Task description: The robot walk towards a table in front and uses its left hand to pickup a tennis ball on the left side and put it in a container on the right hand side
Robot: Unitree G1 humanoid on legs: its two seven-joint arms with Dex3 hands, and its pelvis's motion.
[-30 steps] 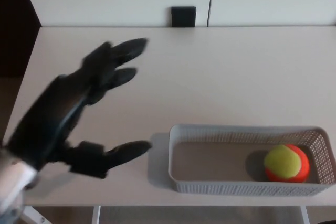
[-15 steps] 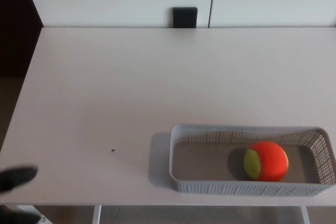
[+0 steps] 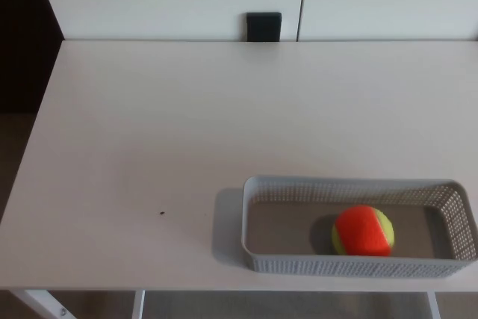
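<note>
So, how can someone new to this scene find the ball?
On the pale table, look at the near right edge, where a grey mesh basket sits. The ball lies inside it, near its middle. It is the only round, bright thing: orange and yellow-green.

Soft, even light falls from above and the picture is bright. The perforated basket point(image 3: 358, 263) casts a faint shadow leftward on the table point(image 3: 187, 132). Details look slightly soft, without glare.

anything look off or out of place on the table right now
Nothing stands out. The tennis ball lies inside the grey container, which sits upright near the front right edge of the table. The only blemish is a tiny dark speck left of it.
</note>
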